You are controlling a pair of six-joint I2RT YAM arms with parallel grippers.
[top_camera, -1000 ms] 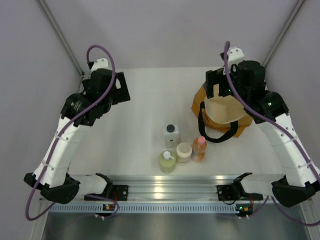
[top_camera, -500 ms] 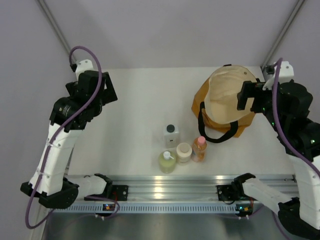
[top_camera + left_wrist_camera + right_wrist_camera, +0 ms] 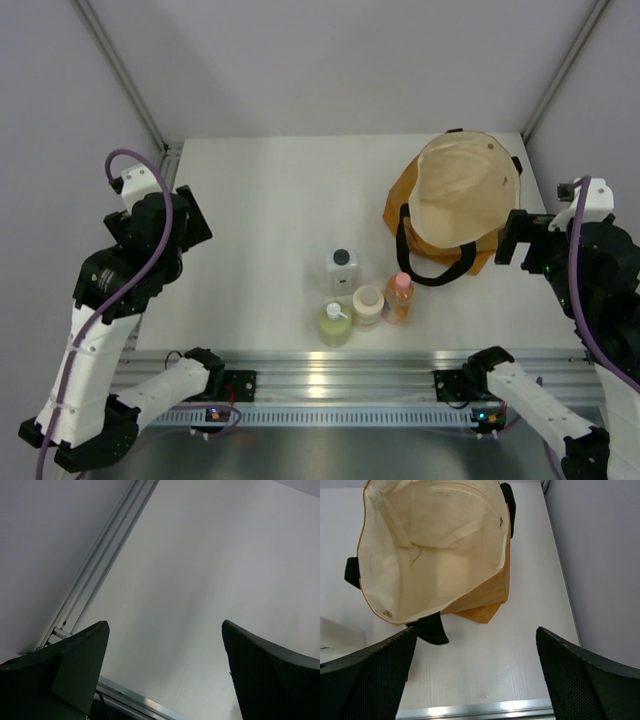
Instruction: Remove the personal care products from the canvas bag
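Note:
The personal care products stand together on the table near the front middle: a clear square black-capped bottle (image 3: pixel 343 268), a yellow-green pump bottle (image 3: pixel 335 322), a cream round jar (image 3: pixel 368 304) and an orange bottle with a pink cap (image 3: pixel 398 297). The canvas bag (image 3: pixel 455 200) lies at the back right, mouth open. In the right wrist view only its cream lining (image 3: pixel 435 545) shows inside. My right gripper (image 3: pixel 520 240) (image 3: pixel 475 670) hangs open just right of the bag, holding nothing. At the table's left edge my left gripper (image 3: pixel 185 225) (image 3: pixel 165 675) is open and holds nothing.
The bag's black strap handles (image 3: pixel 435 272) loop onto the table toward the bottles. An aluminium rail (image 3: pixel 330 375) runs along the front edge, and another rail (image 3: pixel 100 570) borders the left side. Grey walls close in on both sides.
Both arms have drawn back toward the near edge and outward. The right gripper left the bag's mouth and moved right; the left one moved left. The bottles and bag stayed still.

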